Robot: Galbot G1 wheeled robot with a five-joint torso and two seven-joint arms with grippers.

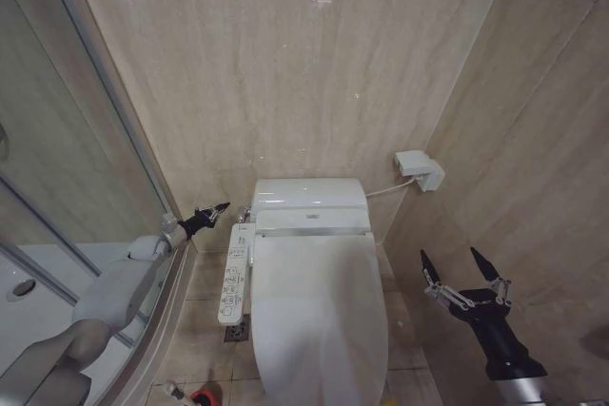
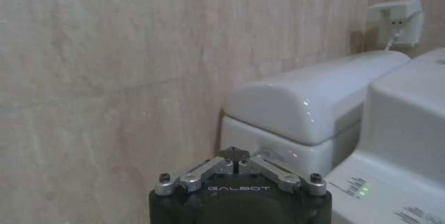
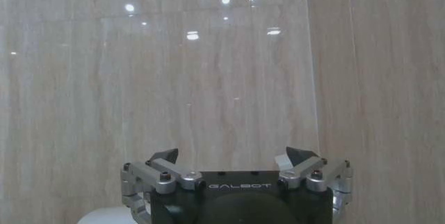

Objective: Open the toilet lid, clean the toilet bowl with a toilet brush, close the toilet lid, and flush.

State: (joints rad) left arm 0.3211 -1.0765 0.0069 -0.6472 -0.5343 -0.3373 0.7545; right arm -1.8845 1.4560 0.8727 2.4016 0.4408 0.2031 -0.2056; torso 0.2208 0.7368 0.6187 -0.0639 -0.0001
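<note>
The toilet lid (image 1: 319,301) lies flat and closed over the white toilet, so the toilet bowl is hidden beneath it. My left gripper (image 1: 221,207) is shut with nothing in it, reaching toward the left side of the tank (image 1: 309,195). In the left wrist view the left gripper (image 2: 234,154) has its tips together, close to the tank's side (image 2: 306,104). My right gripper (image 1: 466,268) hangs open and empty to the right of the toilet. In the right wrist view the right gripper (image 3: 232,156) faces the wall. The toilet brush (image 1: 171,390) stands in its red cup (image 1: 203,396) on the floor, front left.
A long white control panel (image 1: 235,273) runs along the toilet's left side, just below my left gripper. A glass shower screen (image 1: 57,140) closes the left. A white wall box (image 1: 421,168) with a cable sits right of the tank. Tiled walls stand close behind and on the right.
</note>
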